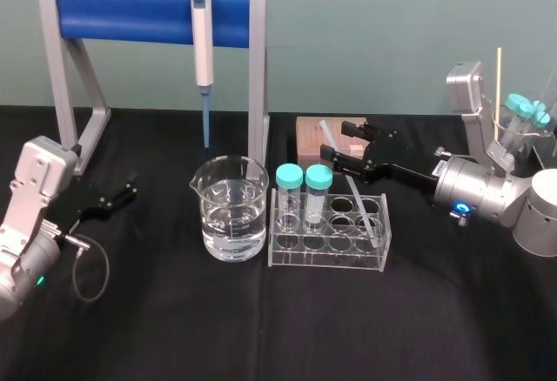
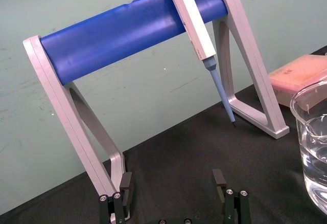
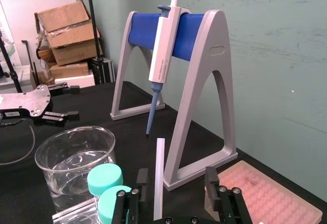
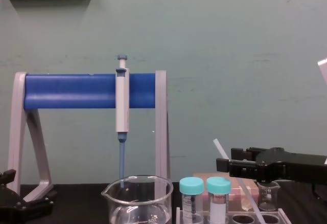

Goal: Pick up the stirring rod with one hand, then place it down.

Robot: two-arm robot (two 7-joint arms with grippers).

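Observation:
The stirring rod (image 1: 358, 197) is a thin translucent white rod. It leans with its lower end in the clear tube rack (image 1: 287, 255) and its upper end toward the back left. My right gripper (image 1: 341, 142) reaches in from the right at the rod's upper part. In the right wrist view the rod (image 3: 160, 178) stands between the open fingers of the right gripper (image 3: 176, 180), close to one finger (image 3: 142, 179) and clear of the other. From the chest view the rod (image 4: 219, 149) rises past the fingertips of the right gripper (image 4: 227, 164). My left gripper (image 1: 126, 188) rests open at the far left.
A beaker of water (image 1: 232, 207) stands left of the rack. Two teal-capped tubes (image 1: 303, 194) sit in the rack's left holes. A blue-tipped pipette (image 1: 203, 46) hangs on the blue stand (image 1: 130, 3) behind. A pink tip box (image 1: 312, 137) lies behind the gripper. More capped tubes (image 1: 525, 111) stand far right.

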